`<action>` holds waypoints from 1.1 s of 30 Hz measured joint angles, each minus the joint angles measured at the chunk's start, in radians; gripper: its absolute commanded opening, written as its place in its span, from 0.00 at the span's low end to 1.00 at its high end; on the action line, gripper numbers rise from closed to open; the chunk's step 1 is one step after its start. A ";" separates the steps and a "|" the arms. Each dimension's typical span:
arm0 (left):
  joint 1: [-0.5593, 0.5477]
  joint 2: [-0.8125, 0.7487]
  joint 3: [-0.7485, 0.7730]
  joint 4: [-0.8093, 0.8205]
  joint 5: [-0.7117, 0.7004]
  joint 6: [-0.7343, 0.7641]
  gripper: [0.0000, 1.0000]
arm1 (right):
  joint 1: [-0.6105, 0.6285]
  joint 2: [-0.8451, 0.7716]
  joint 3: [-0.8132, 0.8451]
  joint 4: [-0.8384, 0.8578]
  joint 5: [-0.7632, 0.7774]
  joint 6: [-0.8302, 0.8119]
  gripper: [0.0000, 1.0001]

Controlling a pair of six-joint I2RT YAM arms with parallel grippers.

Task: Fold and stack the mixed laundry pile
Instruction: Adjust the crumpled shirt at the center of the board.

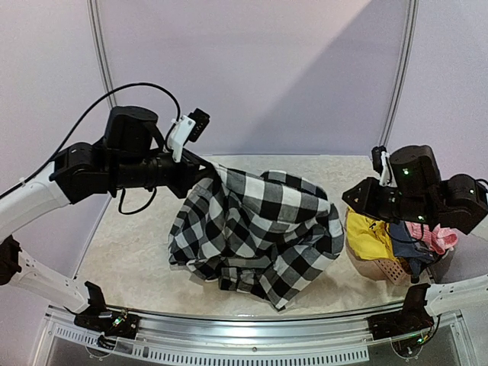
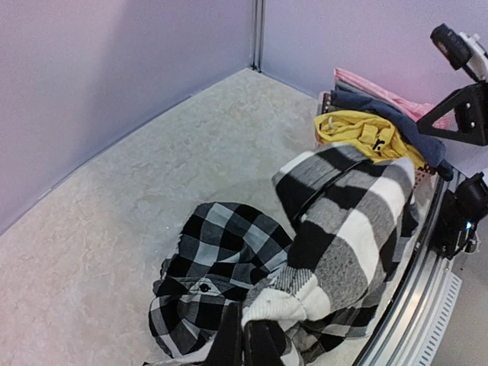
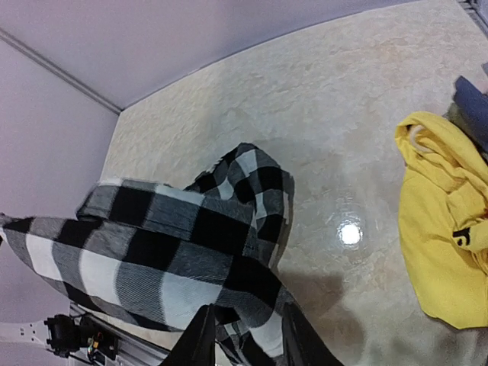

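The setting is a robotics lab test cell, not a home. Plain pale lilac panel walls [image 1: 252, 76] joined by thin silver metal posts [image 1: 99, 46] close off a beige mottled stone-look tabletop [image 1: 130, 252]. A perforated aluminium rail [image 1: 252, 339] runs along its near edge, and two black-and-white jointed robot arms, left [image 1: 46, 191] and right [image 1: 450, 200], are bolted there, with a loose black cable [image 1: 130, 90] looping over one. The only household items are a black-and-white checked cloth shirt [image 1: 259, 229] and a small salmon perforated plastic basket [image 1: 385, 268] of yellow, navy and pink garments.

Soft cloth shirt [image 1: 259, 221], glossy mottled tabletop [image 3: 343, 137]
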 measured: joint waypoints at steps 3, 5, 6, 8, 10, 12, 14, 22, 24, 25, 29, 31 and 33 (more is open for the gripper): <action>0.000 0.056 0.009 0.001 0.047 -0.008 0.00 | -0.003 -0.055 -0.015 -0.074 0.023 0.028 0.59; 0.000 0.105 0.031 -0.001 0.073 -0.006 0.00 | -0.003 -0.074 -0.015 -0.113 0.028 0.022 0.63; 0.000 0.126 0.040 -0.002 0.084 -0.005 0.00 | -0.003 -0.083 -0.014 -0.130 0.030 0.014 0.65; 0.000 0.169 0.057 -0.005 0.112 0.001 0.00 | -0.003 -0.102 -0.014 -0.151 0.027 -0.007 0.67; -0.002 0.200 0.069 -0.017 0.138 0.008 0.00 | -0.003 -0.126 -0.013 -0.153 0.011 -0.050 0.69; -0.006 0.224 0.082 -0.034 0.159 0.013 0.00 | -0.003 -0.150 -0.013 -0.145 -0.005 -0.094 0.70; -0.009 0.245 0.093 -0.047 0.176 0.014 0.01 | -0.003 -0.164 -0.013 -0.127 -0.017 -0.145 0.70; -0.015 0.314 0.126 -0.111 0.270 0.001 0.99 | -0.003 -0.070 0.018 -0.005 -0.069 -0.291 0.70; -0.015 0.316 0.126 -0.132 0.266 -0.025 1.00 | -0.003 -0.023 0.019 0.025 -0.087 -0.325 0.71; -0.014 0.313 0.126 -0.146 0.254 -0.043 1.00 | -0.003 -0.001 0.019 0.038 -0.096 -0.343 0.71; -0.006 0.247 0.090 -0.187 0.193 -0.100 0.99 | -0.003 0.073 0.027 0.096 -0.145 -0.433 0.71; 0.006 0.180 0.055 -0.217 0.156 -0.139 0.97 | -0.003 0.115 0.054 0.121 -0.179 -0.492 0.71; 0.027 0.110 0.019 -0.248 0.124 -0.195 0.96 | -0.003 0.176 0.099 0.150 -0.219 -0.554 0.71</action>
